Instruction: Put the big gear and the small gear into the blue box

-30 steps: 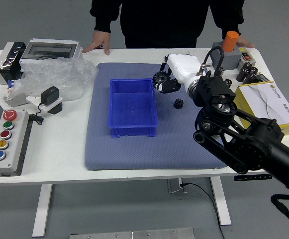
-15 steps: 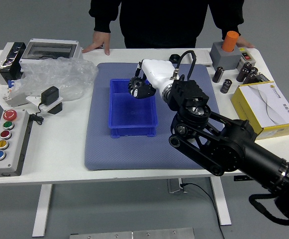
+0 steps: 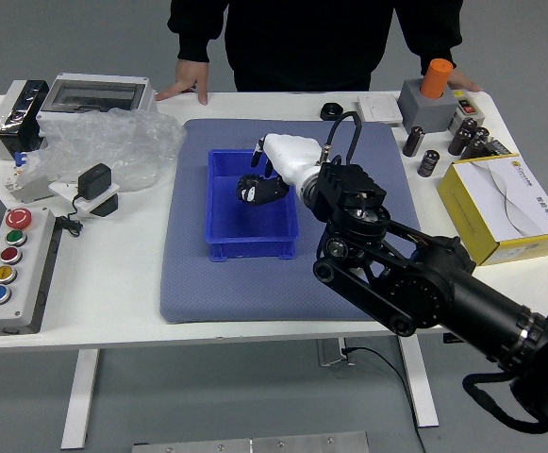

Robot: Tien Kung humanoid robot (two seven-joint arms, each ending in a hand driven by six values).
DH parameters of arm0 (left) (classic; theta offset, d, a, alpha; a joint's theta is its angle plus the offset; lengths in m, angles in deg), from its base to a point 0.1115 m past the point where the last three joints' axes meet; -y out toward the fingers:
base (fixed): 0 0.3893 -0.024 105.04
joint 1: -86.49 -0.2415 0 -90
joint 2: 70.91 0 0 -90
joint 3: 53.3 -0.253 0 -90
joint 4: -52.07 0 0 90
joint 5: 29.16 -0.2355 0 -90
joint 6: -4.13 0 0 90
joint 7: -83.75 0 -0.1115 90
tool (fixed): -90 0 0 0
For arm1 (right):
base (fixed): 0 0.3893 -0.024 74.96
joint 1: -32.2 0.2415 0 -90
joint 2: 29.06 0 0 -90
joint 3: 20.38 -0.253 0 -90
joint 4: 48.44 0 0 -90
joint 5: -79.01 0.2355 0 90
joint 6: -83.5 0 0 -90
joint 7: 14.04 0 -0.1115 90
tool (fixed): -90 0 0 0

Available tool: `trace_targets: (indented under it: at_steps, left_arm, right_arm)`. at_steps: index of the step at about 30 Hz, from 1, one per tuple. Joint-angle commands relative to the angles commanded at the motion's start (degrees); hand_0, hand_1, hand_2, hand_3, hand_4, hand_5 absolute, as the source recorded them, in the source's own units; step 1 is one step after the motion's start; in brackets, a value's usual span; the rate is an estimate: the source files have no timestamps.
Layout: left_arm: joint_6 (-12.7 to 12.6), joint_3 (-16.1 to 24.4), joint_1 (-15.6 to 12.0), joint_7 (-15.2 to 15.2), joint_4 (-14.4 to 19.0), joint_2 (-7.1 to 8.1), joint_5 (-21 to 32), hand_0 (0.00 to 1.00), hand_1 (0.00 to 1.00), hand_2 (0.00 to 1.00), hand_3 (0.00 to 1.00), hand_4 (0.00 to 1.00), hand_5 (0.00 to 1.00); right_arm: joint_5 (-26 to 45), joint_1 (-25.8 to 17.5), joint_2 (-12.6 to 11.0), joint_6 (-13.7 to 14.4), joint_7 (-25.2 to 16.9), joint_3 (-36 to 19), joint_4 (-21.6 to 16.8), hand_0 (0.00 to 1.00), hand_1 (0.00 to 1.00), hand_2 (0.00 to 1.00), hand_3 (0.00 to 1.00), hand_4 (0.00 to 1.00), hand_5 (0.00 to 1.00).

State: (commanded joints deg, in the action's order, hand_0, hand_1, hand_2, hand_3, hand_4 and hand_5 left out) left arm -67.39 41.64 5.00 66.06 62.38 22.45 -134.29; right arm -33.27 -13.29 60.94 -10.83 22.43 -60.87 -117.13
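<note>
Inward from the surface's (image 3: pixel 113 274) far edge, the right hand (image 3: pixel 294 158) pinches what looks like the big gear (image 3: pixel 246 192) over the blue box (image 3: pixel 253 250), so placing it next calls for lowering and release.

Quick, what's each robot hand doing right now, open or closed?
Right hand: closed on a dark gear, over the blue box.
Left hand: out of view, can't tell.

Runs deep blue on the box (image 3: pixel 252 248), slate blue on the mat (image 3: pixel 226 294), white on the table (image 3: pixel 104 293), yellow and white on the cardboard carton (image 3: pixel 526 206).
</note>
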Motion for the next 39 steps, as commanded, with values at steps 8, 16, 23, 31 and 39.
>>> trace_targets:
  at_steps: [8,16,23,31,39]
  left_arm:
    - [-0.09,-0.21,-0.01,0.03,0.00,0.02,0.32,0.815,0.800,0.809,0.839,0.632,0.290]
    - [-0.31,-0.70,0.18,0.05,0.00,0.10,1.36,0.815,0.800,0.809,0.838,0.632,0.292]
    - [-0.44,-0.99,0.40,0.07,0.00,0.06,2.03,0.815,0.800,0.810,0.839,0.633,0.295]
    - [-0.47,-1.11,0.63,0.05,0.00,-0.02,2.28,0.815,0.800,0.810,0.839,0.634,0.297]
    - [-0.50,-1.26,0.69,-0.02,0.00,-0.03,2.47,0.815,0.800,0.810,0.839,0.635,0.296]
  right_arm:
    - [0.19,-0.06,-0.51,-0.22,-0.20,-0.97,-0.40,0.610,0.554,0.699,0.836,0.900,0.489]
    - [1.43,-0.35,-5.39,1.12,-2.08,-2.09,0.02,0.614,0.550,0.684,0.790,0.900,0.491]
    - [4.61,-0.85,-8.59,3.25,-5.49,-0.72,4.18,0.624,0.580,0.674,0.703,0.832,0.426]
    - [6.15,-0.09,-9.97,3.99,-8.58,2.25,8.45,0.622,0.572,0.662,0.682,0.810,0.401]
    - [6.79,0.92,-10.17,5.12,-11.07,3.87,13.02,0.618,0.557,0.638,0.670,0.800,0.401]
